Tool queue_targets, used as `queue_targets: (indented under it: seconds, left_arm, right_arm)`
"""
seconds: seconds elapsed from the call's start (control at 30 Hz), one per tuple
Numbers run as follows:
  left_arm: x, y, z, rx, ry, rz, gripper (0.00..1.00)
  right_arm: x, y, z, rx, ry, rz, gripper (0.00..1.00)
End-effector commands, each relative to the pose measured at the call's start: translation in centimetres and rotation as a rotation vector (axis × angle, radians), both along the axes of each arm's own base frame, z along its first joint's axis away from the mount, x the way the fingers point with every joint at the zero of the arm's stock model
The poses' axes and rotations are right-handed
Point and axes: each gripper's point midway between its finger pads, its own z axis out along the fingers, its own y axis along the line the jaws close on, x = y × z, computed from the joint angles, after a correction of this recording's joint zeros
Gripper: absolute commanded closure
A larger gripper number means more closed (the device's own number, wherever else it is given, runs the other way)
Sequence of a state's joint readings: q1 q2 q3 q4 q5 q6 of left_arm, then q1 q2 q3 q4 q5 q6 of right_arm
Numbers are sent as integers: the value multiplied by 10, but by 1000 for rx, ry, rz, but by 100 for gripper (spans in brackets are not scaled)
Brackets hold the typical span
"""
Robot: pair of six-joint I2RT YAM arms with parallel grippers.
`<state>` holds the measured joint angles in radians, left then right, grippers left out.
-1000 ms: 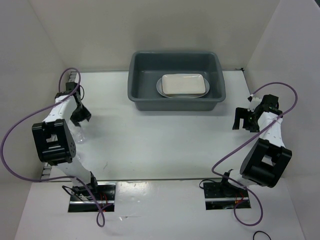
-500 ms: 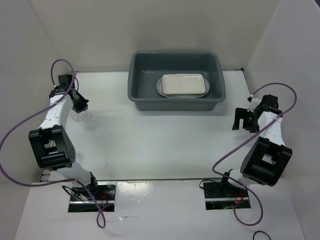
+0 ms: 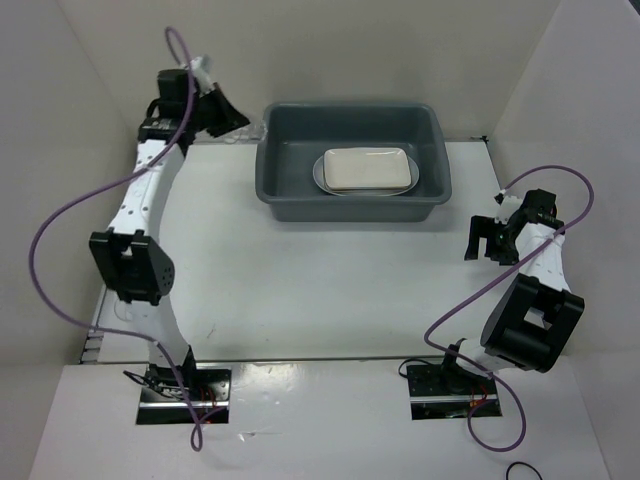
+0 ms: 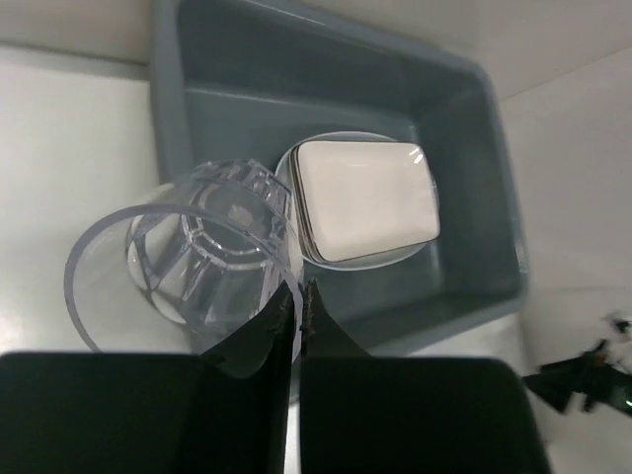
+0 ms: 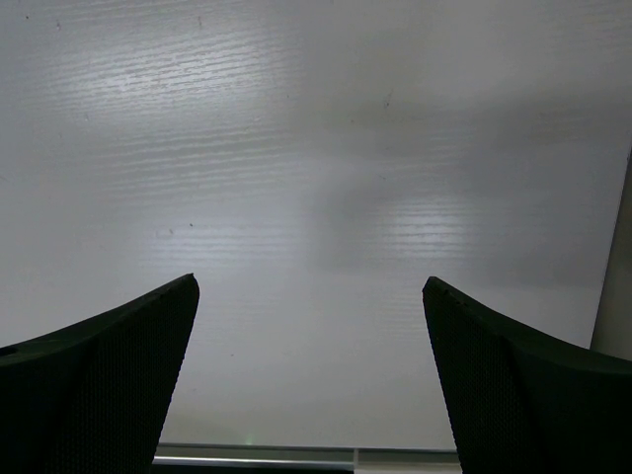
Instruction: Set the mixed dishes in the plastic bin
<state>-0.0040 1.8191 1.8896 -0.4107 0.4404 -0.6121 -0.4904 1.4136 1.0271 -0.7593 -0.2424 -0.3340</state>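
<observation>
The top camera sits high above and behind both arm bases, looking down on the whole white surface. The left wrist camera hangs near the far left corner, looking down past a very close clear glass cup into the grey bin with its cream plate. The top view shares that bin and plate. The right wrist camera, by the right edge, sees only plain white, close up, between its jaws.
</observation>
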Motion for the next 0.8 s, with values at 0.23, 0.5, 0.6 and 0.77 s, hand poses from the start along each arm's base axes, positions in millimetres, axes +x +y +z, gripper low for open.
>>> queue_targets:
  seconds: [0.23, 0.5, 0.6, 0.77]
  left_arm:
    - [28, -84, -72, 564, 99, 72, 100]
    - [18, -113, -153, 758, 206, 40, 100]
    - [18, -112, -169, 773, 234, 31, 100]
    - [10, -119, -195, 800, 280, -21, 95]
  right_arm:
    - [8, -3, 13, -36, -58, 9, 1]
    - [7, -4, 20, -57, -78, 4, 1]
    - [9, -5, 21, -61, -86, 4, 1]
    - [9, -5, 21, -61, -86, 4, 1]
